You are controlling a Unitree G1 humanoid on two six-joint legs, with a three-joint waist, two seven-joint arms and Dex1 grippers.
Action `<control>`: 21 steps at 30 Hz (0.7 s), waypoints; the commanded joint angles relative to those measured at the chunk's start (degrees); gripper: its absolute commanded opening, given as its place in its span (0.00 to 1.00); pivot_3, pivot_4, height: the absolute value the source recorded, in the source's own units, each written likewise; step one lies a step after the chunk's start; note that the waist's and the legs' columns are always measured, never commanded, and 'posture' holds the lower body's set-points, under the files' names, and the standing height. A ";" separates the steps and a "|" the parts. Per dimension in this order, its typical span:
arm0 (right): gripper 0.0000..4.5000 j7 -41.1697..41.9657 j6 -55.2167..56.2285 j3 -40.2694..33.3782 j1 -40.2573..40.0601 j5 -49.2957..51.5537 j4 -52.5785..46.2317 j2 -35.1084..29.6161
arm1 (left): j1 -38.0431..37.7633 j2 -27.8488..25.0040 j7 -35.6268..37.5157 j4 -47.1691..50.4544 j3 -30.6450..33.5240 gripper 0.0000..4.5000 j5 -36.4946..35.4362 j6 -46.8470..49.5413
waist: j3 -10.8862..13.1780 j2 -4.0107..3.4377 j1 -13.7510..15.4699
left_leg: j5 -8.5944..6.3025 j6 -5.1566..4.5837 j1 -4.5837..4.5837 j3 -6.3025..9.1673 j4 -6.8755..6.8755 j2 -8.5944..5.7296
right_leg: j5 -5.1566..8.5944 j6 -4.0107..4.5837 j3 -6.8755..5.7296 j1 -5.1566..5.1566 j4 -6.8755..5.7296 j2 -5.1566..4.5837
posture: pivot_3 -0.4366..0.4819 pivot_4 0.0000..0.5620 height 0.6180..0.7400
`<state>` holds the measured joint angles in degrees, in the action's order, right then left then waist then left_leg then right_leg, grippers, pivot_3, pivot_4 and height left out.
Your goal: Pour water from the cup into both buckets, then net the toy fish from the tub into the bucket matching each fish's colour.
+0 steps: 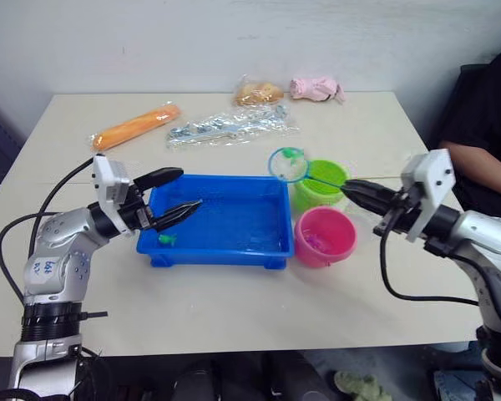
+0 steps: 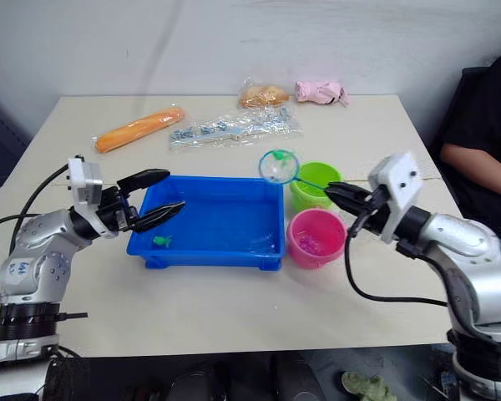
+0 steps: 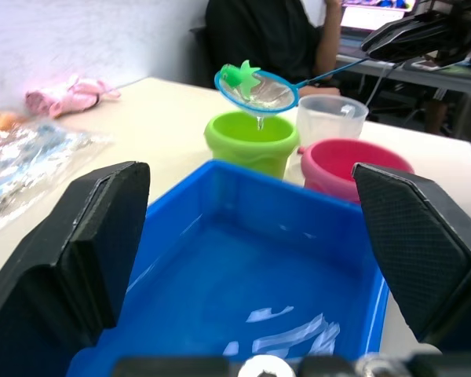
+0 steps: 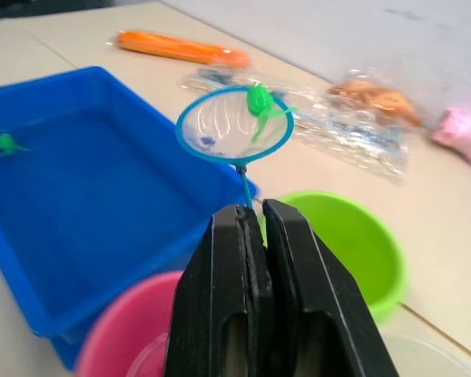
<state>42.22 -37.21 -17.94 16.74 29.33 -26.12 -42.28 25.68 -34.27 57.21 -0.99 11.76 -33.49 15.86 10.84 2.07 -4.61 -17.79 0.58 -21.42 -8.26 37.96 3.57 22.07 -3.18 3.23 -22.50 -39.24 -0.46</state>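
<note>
From the head, the right gripper (image 1: pixel 348 190) clenches the net (image 1: pixel 288 164) handle, hoop above the lime green bucket's (image 1: pixel 320 185) 10 o'clock rim; the pink bucket (image 1: pixel 324 236) touches the blue tub (image 1: pixel 217 220). The left gripper (image 1: pixel 177 192) gapes, released, over the tub's 9 o'clock wall.

The left wrist reveals the clear cup (image 3: pixel 330 118) behind both buckets.

The right wrist shows a green fish (image 4: pixel 261 102) in the net, another (image 4: pixel 6 143) in the tub.

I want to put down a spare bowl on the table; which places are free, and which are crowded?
Free: the beige table's near strip in front of the shallow blue plastic tub and the pink plastic bucket. Crowded: the far edge, with the clear bagged items, and around the lime green bucket.
</note>
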 commanded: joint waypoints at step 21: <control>0.00 -7.66 38.31 7.92 -0.13 -32.67 19.52 -8.66 | 1.24 4.32 -2.26 4.15 -4.47 0.99 0.21 0.50 | 0.01 -0.03 -0.06 | 0.01 0.02 0.10 -0.07 0.04 0.01 | 0.00 0.00 0.08 0.02 -0.09 0.04 | 0.48 0.27 1.00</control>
<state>36.35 -2.42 -9.23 15.64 -1.17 -6.57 -50.02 26.74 -30.02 55.01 1.01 6.85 -33.34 17.04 10.86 2.04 -4.67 -17.77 0.60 -21.31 -8.33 38.01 3.58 22.07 -3.18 3.31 -22.48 -39.34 -0.42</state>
